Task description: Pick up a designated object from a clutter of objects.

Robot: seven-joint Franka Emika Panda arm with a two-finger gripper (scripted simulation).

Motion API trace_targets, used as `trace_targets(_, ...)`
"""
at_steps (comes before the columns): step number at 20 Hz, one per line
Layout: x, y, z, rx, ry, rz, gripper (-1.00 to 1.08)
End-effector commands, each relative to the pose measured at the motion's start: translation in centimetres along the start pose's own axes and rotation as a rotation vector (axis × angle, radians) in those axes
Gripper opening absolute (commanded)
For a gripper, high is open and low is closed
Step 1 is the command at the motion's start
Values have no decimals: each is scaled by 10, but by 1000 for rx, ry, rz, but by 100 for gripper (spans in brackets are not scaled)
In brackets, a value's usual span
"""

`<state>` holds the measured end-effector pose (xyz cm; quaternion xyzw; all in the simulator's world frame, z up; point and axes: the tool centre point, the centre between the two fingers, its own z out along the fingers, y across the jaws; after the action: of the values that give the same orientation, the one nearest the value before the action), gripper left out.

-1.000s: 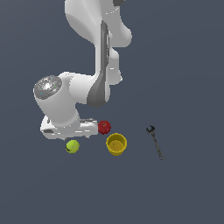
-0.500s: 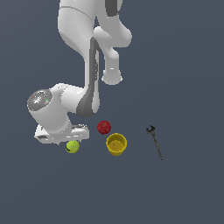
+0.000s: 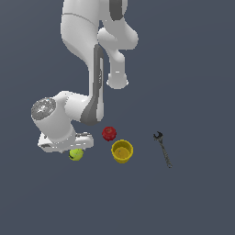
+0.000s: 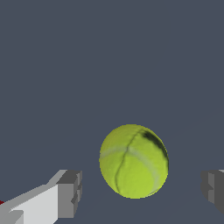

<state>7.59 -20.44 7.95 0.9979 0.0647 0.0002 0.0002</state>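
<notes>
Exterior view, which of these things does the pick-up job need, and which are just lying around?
Job:
tennis ball, the pick target
gripper, open, fingers either side of the ball

Lying about:
red fruit
yellow cup
wrench, apart at the exterior view's right

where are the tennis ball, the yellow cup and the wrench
tennis ball (image 4: pixel 133 161), wrist view, middle of its felt
yellow cup (image 3: pixel 122 157), exterior view, front of its outer wall
wrench (image 3: pixel 164 150), exterior view, middle of its handle

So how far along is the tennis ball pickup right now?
Approach isn't done yet: the gripper is still above the tennis ball, open, one finger either side. In hand: coming down, with gaps showing on both sides. Left: grasp and lift. The apple, yellow cup and wrench sit apart.
</notes>
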Motion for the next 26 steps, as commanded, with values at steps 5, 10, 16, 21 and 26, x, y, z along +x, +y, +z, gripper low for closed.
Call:
trace_targets(5,-1,0,33,0,-1,-1,100)
trace_targets(10,0,1,38,0,0,-2,100)
trace_targets(16,0,1,38,0,0,-2,-100)
trace_targets(21,0,1,38,0,0,-1,-100)
trace_targets(26,-2,-1,33,0,0,-1,-100)
